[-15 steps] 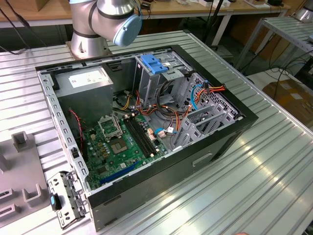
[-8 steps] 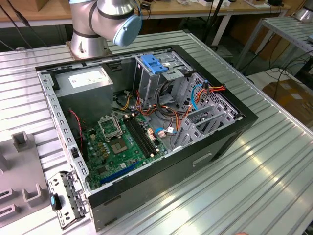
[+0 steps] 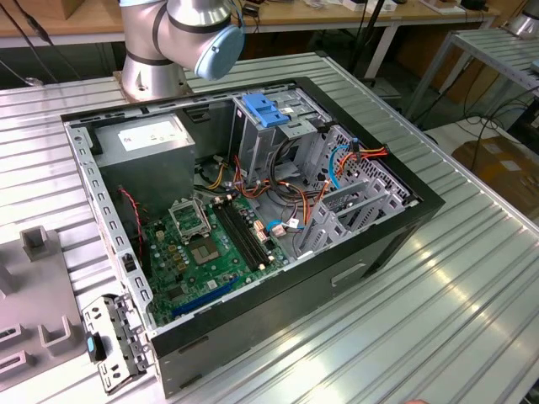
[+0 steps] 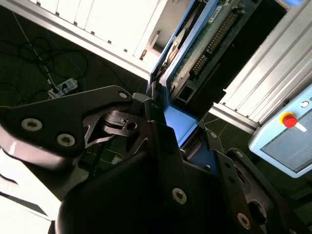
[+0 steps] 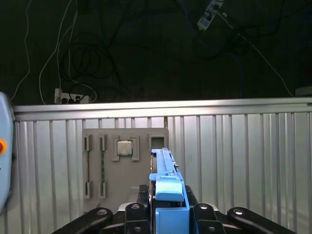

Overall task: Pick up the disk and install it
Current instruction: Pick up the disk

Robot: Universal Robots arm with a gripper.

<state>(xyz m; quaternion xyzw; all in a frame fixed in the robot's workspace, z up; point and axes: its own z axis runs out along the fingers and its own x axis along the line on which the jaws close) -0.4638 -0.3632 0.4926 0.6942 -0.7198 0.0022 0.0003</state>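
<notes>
As both wrist views show, your gripper (image 5: 168, 197) is clamped on the disk (image 5: 165, 168), w/ one dark finger (image 5: 145, 197) per side pressing its blue rail frame (image 4: 179, 122). You see the disk's green circuit-board face (image 4: 209, 34) in the second wrist view. In the first wrist view the disk is held edge-on, w/ the ribbed metal table (image 5: 243, 161) behind it. A grey fixture plate (image 5: 127, 178) carrying a square chip (image 5: 124, 147) lies close to that table's edge, past which floor cables (image 5: 73, 63) trail. Ext. view: the open PC case (image 3: 278, 320) sits mid-table, w/ the power-supply box (image 3: 152, 139) in its corner nearest the arm base (image 3: 156, 67), the motherboard (image 3: 198, 244) on its floor & a blue bracket (image 3: 265, 109) atop the drive cage.
</notes>
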